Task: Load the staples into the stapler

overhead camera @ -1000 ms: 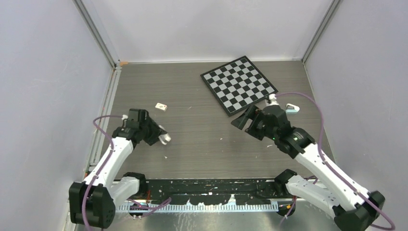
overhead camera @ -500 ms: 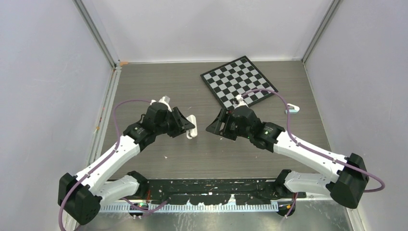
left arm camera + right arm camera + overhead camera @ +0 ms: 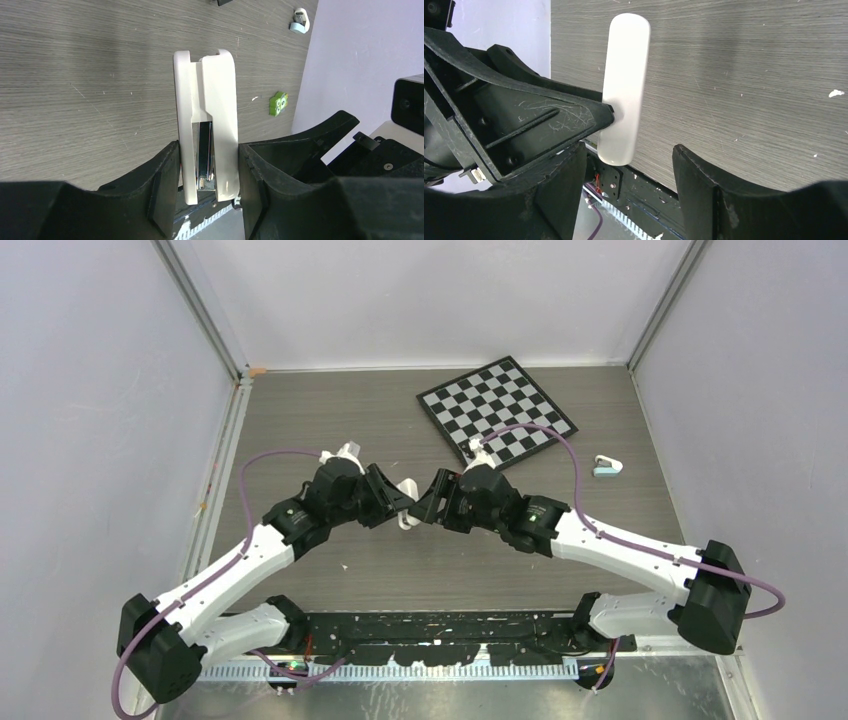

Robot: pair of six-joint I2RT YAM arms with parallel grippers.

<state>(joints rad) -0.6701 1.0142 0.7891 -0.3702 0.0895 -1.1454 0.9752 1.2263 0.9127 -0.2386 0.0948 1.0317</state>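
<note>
Two grippers are brought tip to tip over the middle of the table (image 3: 330,410). The stapler (image 3: 207,90) is pinched across its width by the left gripper (image 3: 208,155) and appears to be held above the wood. In the left wrist view its long axis runs from 6 to 12 o'clock out of the grip, and a bright metal channel is seen between its two white halves.

The right gripper (image 3: 630,152) is spread, with the near end of the stapler taken into its gap. In the right wrist view the white body lies toward 9 o'clock, just beside that finger, with open space left at 3 o'clock; no pinch by this gripper is seen.

In the top view the stapler is met from 9 o'clock by the left gripper and from 3 o'clock by the right, so both are equally near. A closing across the short axis is judged to be what the next move calls for, probably so that the halves can be parted.

The staples are not made out in any view. A chessboard (image 3: 497,412) lies at 1 o'clock and a small white-and-blue object (image 3: 607,466) at 3 o'clock.

Since a second ago both arms are moved inward, from 8 o'clock and from the chessboard's near corner. The gap seen between the tips half a second ago is closed.
</note>
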